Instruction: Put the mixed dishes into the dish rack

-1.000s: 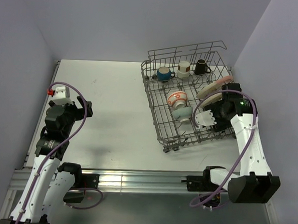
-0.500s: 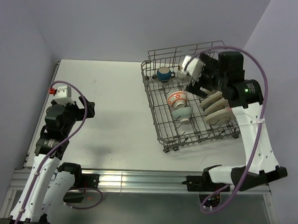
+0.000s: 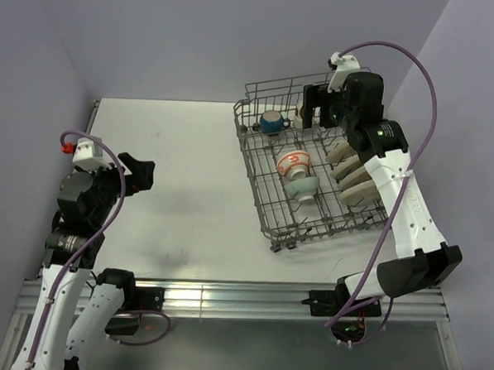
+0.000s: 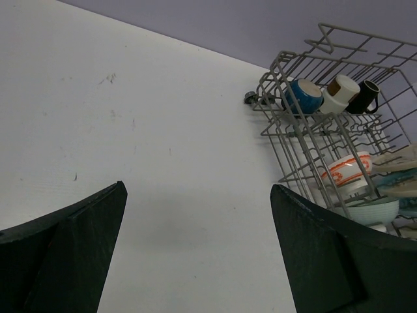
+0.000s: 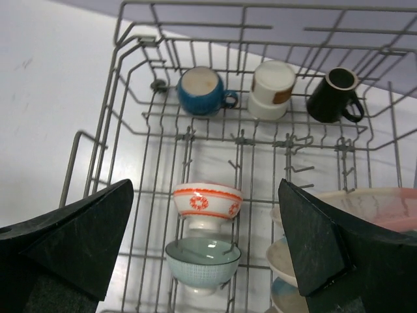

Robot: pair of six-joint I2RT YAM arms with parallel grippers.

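The grey wire dish rack (image 3: 250, 164) stands on the right of the table. It holds a blue mug (image 5: 202, 91), a cream and brown mug (image 5: 273, 90) and a dark mug (image 5: 333, 96) along the far end. An orange-red bowl (image 5: 207, 203) and a pale teal bowl (image 5: 203, 264) sit on tines in the middle, and cream plates (image 3: 355, 176) stand on the right. My right gripper (image 3: 315, 110) is open and empty, raised over the rack's far end. My left gripper (image 3: 140, 175) is open and empty above bare table, left of the rack.
The white table (image 3: 182, 165) meets lavender-grey walls at the back and on both sides. The rack (image 4: 281, 62) shows at the right of the left wrist view. A metal rail (image 3: 225, 296) runs along the near edge.
My right arm rose from the plates at the rack's near right and swung to above its far end. My left arm rose a little.
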